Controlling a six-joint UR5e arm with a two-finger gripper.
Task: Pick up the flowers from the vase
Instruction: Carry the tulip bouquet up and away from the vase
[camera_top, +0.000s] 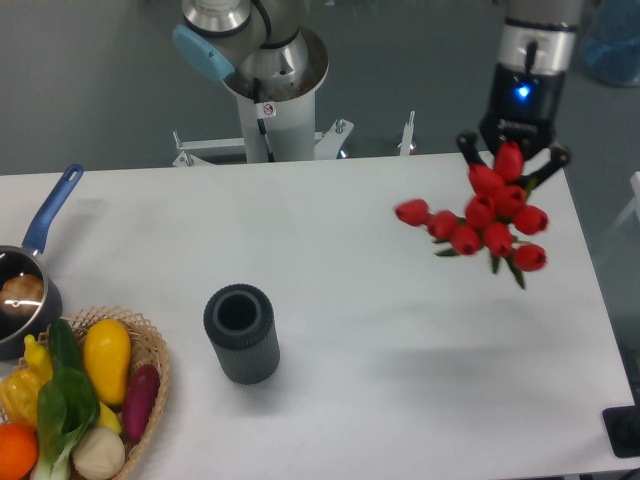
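Hanging high over the far right part of the table (400, 330), the tulips (485, 225) are clear of everything, red buds bunched tight and seen almost head-on, with one bud sticking out to the left and only slivers of green leaf showing beneath them. The gripper (512, 160) sits just behind the top of the bunch, dark fingers (468, 147) either side of the uppermost bud, a blue light glowing on the wrist above. Those fingers are clenched on the stems. Nothing else touches the bunch, and a soft shadow lies on the table below it.

Well apart, at the near left centre, the vase (241, 333) stands upright, dark grey, ribbed down its sides, round mouth open and dark inside. Further left, at the near corner, a wicker basket (155, 365) holds vegetables: a yellow one, a purple one, green leaves, something pale and something orange. Just beyond it, a saucepan (25, 290) with a blue handle sits at the left edge. At the far side, the arm's base column (265, 105) rises behind the table.
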